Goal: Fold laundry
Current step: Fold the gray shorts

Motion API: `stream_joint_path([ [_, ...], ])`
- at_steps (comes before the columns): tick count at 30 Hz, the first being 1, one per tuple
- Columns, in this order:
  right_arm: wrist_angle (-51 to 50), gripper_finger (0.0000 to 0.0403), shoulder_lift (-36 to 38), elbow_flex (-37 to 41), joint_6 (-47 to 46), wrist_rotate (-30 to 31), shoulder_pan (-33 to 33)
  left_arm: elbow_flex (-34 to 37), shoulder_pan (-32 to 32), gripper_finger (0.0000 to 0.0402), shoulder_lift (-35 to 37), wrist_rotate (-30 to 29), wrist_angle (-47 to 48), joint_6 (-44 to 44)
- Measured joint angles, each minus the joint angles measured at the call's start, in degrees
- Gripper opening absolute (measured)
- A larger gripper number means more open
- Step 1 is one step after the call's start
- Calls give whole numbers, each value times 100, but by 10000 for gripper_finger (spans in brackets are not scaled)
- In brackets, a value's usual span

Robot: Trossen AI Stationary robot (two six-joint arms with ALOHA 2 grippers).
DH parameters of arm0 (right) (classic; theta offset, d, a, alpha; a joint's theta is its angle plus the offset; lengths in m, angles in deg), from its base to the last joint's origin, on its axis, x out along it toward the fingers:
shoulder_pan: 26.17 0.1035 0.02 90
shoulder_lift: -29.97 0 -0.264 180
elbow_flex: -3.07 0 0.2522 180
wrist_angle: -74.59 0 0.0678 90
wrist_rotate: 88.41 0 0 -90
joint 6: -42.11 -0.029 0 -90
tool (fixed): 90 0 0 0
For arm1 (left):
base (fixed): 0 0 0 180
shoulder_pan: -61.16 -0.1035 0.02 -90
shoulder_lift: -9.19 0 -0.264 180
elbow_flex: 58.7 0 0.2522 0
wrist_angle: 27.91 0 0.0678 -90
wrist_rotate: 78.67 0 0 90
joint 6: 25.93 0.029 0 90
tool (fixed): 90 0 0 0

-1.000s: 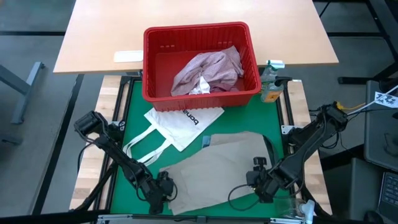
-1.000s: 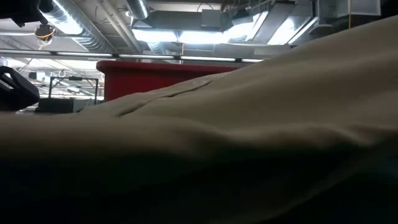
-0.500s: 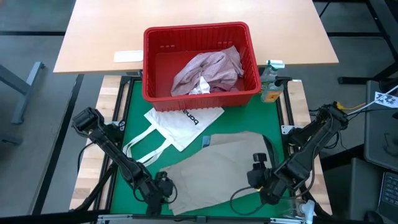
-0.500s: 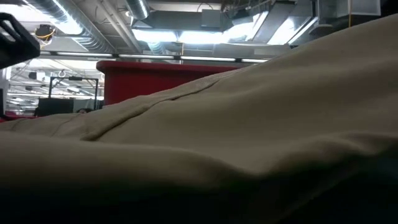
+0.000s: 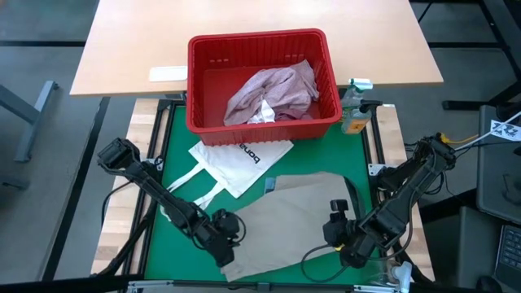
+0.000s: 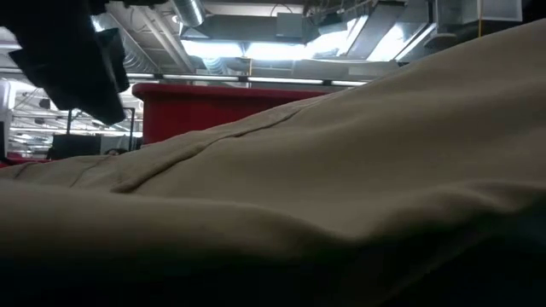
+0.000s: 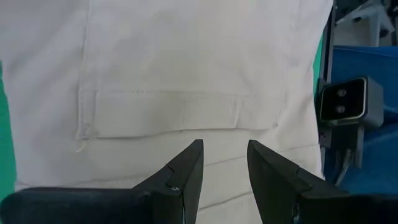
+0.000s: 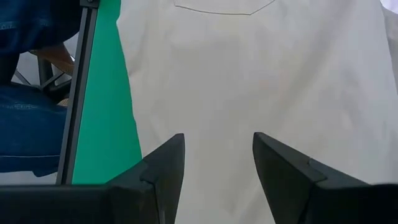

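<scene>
Beige-khaki garment (image 5: pixel 297 220) spread flat on green mat (image 5: pixel 175 134): soft, light, limp. Best pinched at hem corners. Left gripper (image 7: pixel 224 171) and right gripper (image 8: pixel 217 163) parted, empty, over cloth.

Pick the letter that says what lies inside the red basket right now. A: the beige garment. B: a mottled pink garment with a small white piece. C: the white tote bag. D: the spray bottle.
B: in the high view the red basket holds the mottled pink garment with a small white piece on it, while the white tote bag and beige garment lie on the green mat.
</scene>
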Motion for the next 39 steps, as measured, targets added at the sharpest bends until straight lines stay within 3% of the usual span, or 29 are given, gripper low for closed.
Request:
stream_joint_path([
  [8,4,191,2,0,-32,-2,0,-2,182,119,-4,-20,97,-51],
  [13,6,191,2,-2,-35,2,0,-2,148,119,-7,-674,1059,-1374],
  [17,6,191,4,-2,-26,1,0,-2,56,119,-7,-647,1882,-1959],
  [23,4,191,4,-2,-22,0,0,-4,-13,119,-7,-326,2153,-1733],
  [31,4,191,7,-2,-20,-1,0,-4,-19,122,-9,-373,2148,-1467],
  [39,4,191,7,-2,-17,-2,0,-4,-36,180,-9,-414,2141,-1120],
])
